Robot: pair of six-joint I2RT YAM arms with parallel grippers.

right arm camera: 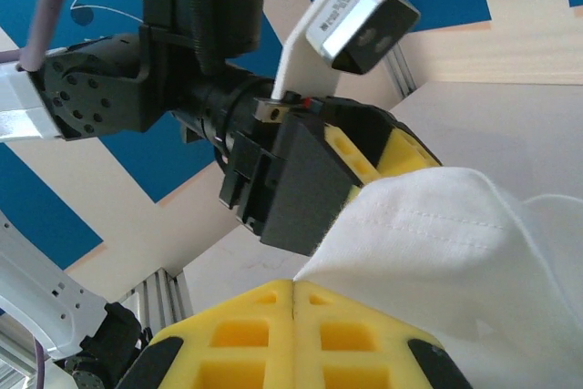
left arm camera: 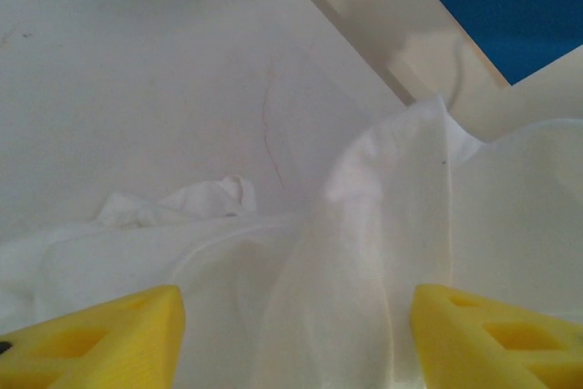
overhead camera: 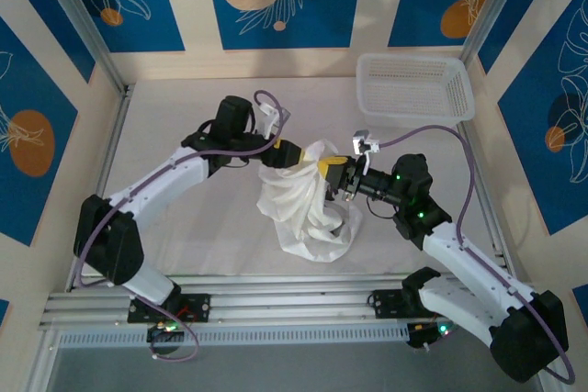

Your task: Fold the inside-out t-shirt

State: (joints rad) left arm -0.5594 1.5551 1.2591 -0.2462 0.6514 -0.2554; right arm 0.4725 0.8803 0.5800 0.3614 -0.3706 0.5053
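T-shirt (overhead camera: 308,204) hangs bunched over the middle of the table (overhead camera: 175,117) in the top view, held up between the left gripper (overhead camera: 305,158) and right gripper (overhead camera: 323,172), with the mesh basket (overhead camera: 413,87) well apart at the far right corner. From the left wrist, yellow fingers (left arm camera: 100,339) stand spread with cloth draped between them, so they should probably close on one clean edge, not a wad. From the right wrist, fingers (right arm camera: 237,330) pressed together pinch a hemmed fold, and the left gripper's black body crowds just beside them, the likeliest thing to bump.
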